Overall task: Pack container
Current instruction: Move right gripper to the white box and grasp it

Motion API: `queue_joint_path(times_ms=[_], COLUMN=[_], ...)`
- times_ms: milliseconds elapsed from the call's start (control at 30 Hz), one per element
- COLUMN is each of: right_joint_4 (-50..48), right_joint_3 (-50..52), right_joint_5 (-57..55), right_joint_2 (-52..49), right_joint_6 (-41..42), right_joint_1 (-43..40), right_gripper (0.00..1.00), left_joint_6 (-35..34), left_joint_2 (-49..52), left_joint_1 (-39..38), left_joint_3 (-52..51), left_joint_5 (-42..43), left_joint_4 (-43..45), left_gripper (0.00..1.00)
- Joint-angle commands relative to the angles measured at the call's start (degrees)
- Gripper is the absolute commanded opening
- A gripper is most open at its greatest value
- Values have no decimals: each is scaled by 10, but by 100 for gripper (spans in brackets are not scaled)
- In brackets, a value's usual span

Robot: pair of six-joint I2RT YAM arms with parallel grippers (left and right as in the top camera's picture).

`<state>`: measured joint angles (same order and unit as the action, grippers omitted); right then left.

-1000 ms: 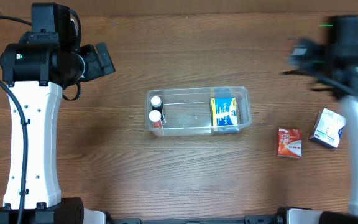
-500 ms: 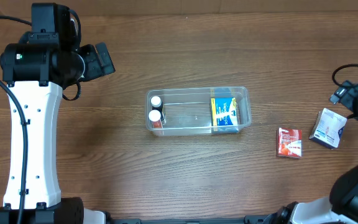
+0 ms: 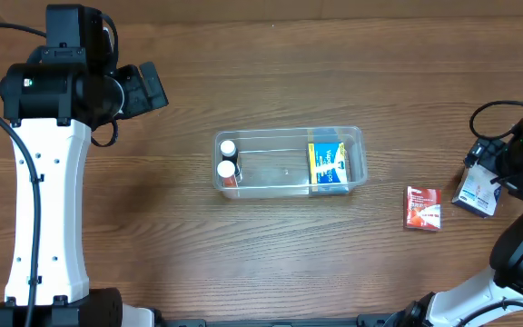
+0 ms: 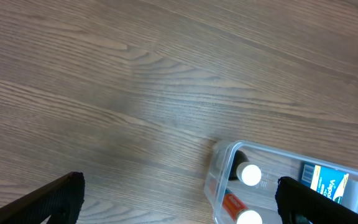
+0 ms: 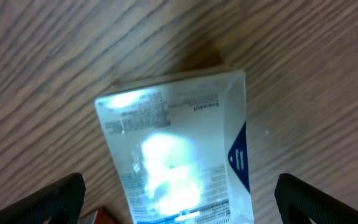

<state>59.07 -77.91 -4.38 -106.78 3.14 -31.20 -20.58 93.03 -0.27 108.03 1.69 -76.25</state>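
Observation:
The clear plastic container (image 3: 288, 131) sits mid-table. It holds two white-capped bottles (image 3: 227, 158) at its left end and a blue and yellow box (image 3: 328, 166) at its right end. In the left wrist view the container's corner (image 4: 219, 180) and the bottles (image 4: 250, 174) show. My left gripper (image 3: 143, 88) is open and empty, high at the back left, with its fingers (image 4: 179, 205) wide apart. My right gripper (image 3: 505, 169) is open above a white and blue box (image 3: 477, 189). In the right wrist view its fingers (image 5: 182, 208) straddle that box (image 5: 173, 149).
A small red box (image 3: 422, 207) lies flat on the wood between the container and the white box; its corner shows in the right wrist view (image 5: 107, 216). The white box lies near the table's right edge.
My right arm has swung from the back right down and forward to the white and blue box. The left arm and the container have not moved.

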Motion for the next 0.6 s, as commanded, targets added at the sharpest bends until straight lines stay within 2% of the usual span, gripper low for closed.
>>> queue_joint_path(times_ms=[0,200,567], right_joint_4=[-25,-69,-80], right_joint_3=[35,78,81], right_joint_5=[3,18,35], right_joint_2=[-3,-5,-6], right_joint_6=[-4,-4,-4], right_joint_1=[-12,-15,-15], right_gripper=[100,100,97], left_joint_6=[13,13,13], left_joint_2=[5,5,5], left_joint_1=[3,3,3], left_joint_3=[-3,-3,-3], left_joint_5=[-4,-4,-4], left_joint_4=[2,2,2], left_gripper=[100,100,100])
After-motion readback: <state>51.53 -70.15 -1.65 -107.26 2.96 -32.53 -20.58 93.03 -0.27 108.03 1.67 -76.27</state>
